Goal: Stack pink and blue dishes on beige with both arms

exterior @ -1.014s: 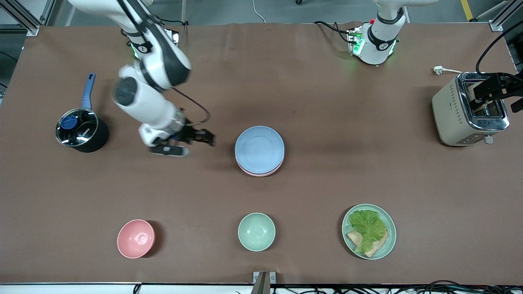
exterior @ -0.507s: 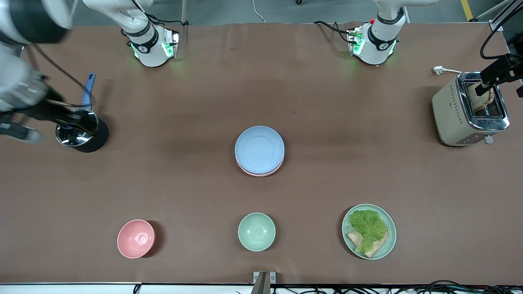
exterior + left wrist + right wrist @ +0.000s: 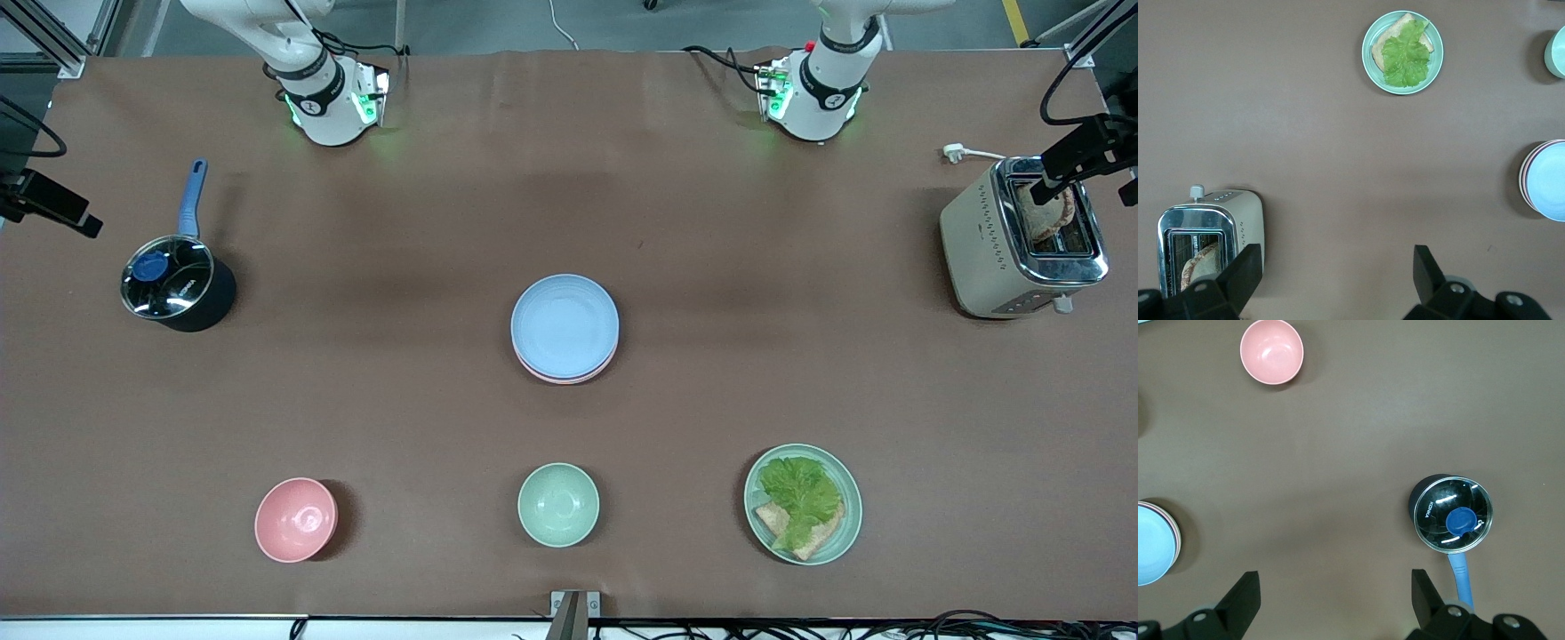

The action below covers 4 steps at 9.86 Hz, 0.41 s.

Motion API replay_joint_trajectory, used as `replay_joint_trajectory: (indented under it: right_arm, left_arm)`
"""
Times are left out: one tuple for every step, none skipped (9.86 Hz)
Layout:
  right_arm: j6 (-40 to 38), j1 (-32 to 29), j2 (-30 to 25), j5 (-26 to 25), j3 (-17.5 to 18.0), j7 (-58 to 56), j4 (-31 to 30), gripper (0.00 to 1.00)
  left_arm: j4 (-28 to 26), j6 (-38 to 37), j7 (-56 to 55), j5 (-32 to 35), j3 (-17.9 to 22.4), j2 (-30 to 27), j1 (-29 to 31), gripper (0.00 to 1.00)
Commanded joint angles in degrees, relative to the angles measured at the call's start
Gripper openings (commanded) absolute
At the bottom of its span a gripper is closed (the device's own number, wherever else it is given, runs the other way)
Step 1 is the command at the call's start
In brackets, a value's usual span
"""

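The light blue plate (image 3: 564, 324) lies on top of the pale pink plate (image 3: 562, 379) in the middle of the table; only the pink rim shows under it. No beige plate is visible; what lies under the pink one is hidden. The stack also appears as a blue plate (image 3: 1548, 180) over a pink rim in the wrist views. My right gripper (image 3: 53, 209) hangs high at the right arm's end of the table, open and empty (image 3: 1336, 585). My left gripper (image 3: 1080, 158) hangs high over the toaster, open and empty (image 3: 1336, 263).
A black pot with glass lid and blue handle (image 3: 173, 284) stands at the right arm's end. A toaster holding bread (image 3: 1022, 236) stands at the left arm's end. Nearer the camera are a pink bowl (image 3: 295, 519), a mint bowl (image 3: 558, 504) and a mint plate with lettuce and bread (image 3: 803, 503).
My right arm has swung away from beside the plate stack, past the pot, and up to the table's end. My left gripper has shifted slightly over the toaster.
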Motion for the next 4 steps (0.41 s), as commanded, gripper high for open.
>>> replay_joint_trajectory:
  right_arm:
    - [-0.47,-0.61,-0.19,0.09,0.66,-0.96,-0.03,1.0]
    - [-0.3,-0.7,-0.19,-0.01,0.66,-1.14,-0.03,1.0]
    - [0.05,-0.7,-0.19,-0.1,0.57,-2.44,0.05,1.0]
    - [0.14,-0.79,-0.19,-0.45,0.49,-4.46,0.05,1.0]
  left_arm:
    - [-2.36,-1.86,-3.74,0.27,0.08,-0.45,-0.21,1.0]
    - [-2.19,-2.04,-4.03,0.45,0.08,-0.45,-0.3,1.0]
    - [-2.18,-2.05,-3.59,0.45,0.08,-0.45,-0.22,1.0]
    - [-2.18,-1.96,-3.33,0.45,0.08,-0.36,-0.13,1.0]
